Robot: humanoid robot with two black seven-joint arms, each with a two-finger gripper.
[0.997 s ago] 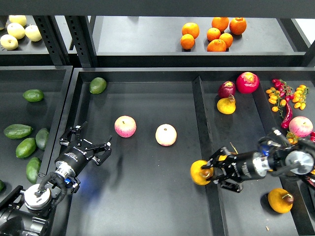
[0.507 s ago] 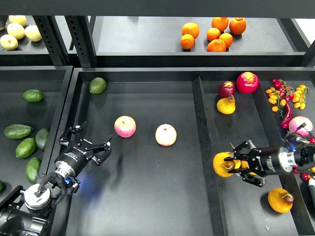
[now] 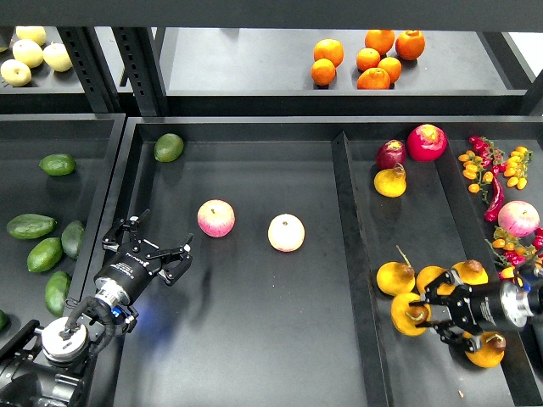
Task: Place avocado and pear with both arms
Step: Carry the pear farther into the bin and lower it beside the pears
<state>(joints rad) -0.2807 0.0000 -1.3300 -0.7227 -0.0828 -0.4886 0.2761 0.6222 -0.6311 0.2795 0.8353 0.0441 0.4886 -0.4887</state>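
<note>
Pear [image 3: 404, 315] first: a second ago my right gripper [image 3: 419, 314] had it at the near right edge of the middle tray [image 3: 254, 339]. Now it has crossed the divider and sits low in the right tray [image 3: 365, 195], just beside the other yellow pears [image 3: 395, 278]. My fingers are closed around it, one above and one below. I cannot tell whether it already rests on the tray floor. I judge the carry done and only the release left. Opening gently matters, since a round fruit could roll against its neighbours.

My left gripper [image 3: 159, 240] has not moved. It hangs spread wide and empty over the left edge of the middle tray. What I take to be the avocado [image 3: 30, 225], the green one, lies in the far left corner of the middle tray, well apart from my fingers. It looks not yet placed, so its half seems unfinished.
</note>
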